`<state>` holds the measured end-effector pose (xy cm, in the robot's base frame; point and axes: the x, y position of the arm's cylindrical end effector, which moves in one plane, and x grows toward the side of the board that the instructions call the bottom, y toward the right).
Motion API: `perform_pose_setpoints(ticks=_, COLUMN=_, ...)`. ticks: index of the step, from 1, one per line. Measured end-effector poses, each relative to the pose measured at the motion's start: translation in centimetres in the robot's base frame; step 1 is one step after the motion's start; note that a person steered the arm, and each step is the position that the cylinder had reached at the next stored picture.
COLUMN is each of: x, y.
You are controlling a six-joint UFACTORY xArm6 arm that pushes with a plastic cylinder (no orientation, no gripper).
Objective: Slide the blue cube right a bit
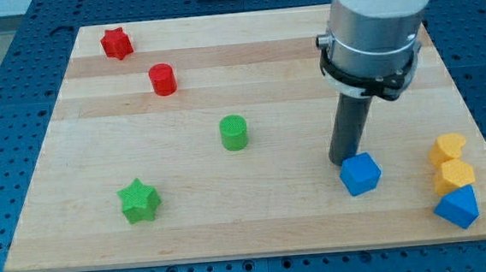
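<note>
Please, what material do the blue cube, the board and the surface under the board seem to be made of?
The blue cube, just right of my tip, looks like matte moulded or printed plastic: even colour, faint ridges. The board seems pale wood with a smooth finish: long grain stripes show. The surface under it is blue with a regular grid of holes, probably painted metal, though that is uncertain.

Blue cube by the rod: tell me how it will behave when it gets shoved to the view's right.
The small blue plastic-looking cube rests on a flat face, so it should slide rather than roll. The smooth wooden board probably offers little grip. My tip touches or nearly touches its upper-left corner, so an off-centre push may turn it.
</note>
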<state>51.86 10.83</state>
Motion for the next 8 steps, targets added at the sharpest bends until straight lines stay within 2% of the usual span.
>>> perform_pose_setpoints(ticks=3, x=2.3, y=0.7)
perform_pose_setpoints(ticks=5, x=2.3, y=-1.9)
perform_pose_setpoints(ticks=8, x=3.5, y=-1.9)
